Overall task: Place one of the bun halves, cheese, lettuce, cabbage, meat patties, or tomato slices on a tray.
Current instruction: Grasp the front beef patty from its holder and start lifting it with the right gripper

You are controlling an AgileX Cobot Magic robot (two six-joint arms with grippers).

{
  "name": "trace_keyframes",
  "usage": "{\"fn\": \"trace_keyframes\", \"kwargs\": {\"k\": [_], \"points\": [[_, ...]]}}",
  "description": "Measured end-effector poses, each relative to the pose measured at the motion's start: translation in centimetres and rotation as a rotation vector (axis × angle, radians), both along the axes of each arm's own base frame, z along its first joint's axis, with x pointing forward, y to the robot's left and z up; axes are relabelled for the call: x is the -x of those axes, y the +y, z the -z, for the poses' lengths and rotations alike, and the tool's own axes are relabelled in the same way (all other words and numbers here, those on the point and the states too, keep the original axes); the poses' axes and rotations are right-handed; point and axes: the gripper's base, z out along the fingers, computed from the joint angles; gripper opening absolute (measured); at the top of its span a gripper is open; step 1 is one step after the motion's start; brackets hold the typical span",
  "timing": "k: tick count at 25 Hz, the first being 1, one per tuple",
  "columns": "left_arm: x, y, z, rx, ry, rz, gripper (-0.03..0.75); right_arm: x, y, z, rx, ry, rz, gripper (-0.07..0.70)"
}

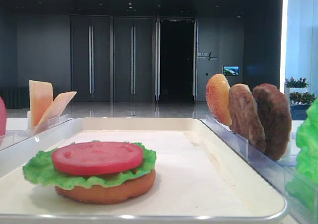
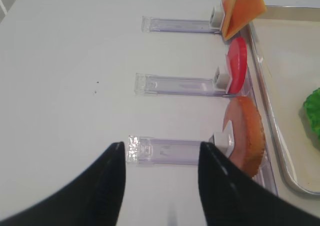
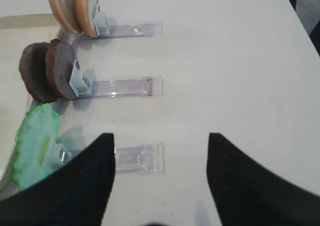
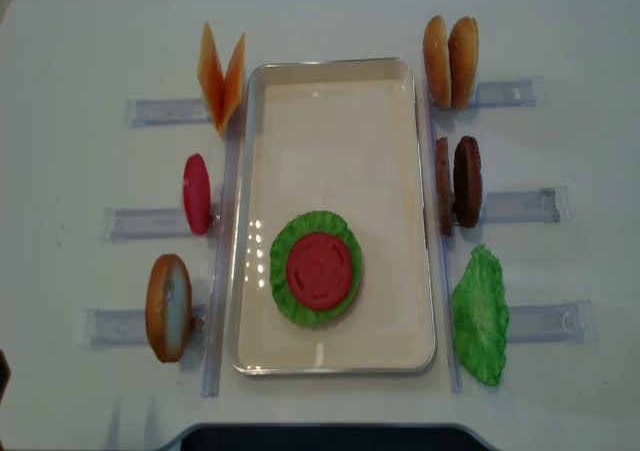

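text: none legible | wall sign [image 1: 205, 56]: too small to read

In the low front view the tray's [image 1: 164, 122] near rim ran off the bottom edge, and a red slice [image 1: 2, 115] at the far left was cut to a sliver. The lettuce [image 1: 309, 139] on the right was cropped by the frame edge and blurred. The stacked bun half [image 1: 107, 190] showed only its rim under leaf and tomato. Both wrist views cropped their dark fingers at the bottom.
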Motion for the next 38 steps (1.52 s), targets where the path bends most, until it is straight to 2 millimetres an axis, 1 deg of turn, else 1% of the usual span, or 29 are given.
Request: {"fn": "trace_keyframes", "kwargs": {"k": [30,34,38], "points": [[0.0,0.0,0.0,0.0,0.0,0.0,0.368,0.0,-0.01,0.0,0.001,0.0,0.001,0.419],[0.0,0.0,0.0,0.0,0.0,0.0,0.351,0.0,-0.01,0.0,0.001,0.0,0.001,0.419],[0.0,0.0,0.0,0.0,0.0,0.0,0.316,0.0,-0.01,0.0,0.001,0.0,0.001,0.419]]}}
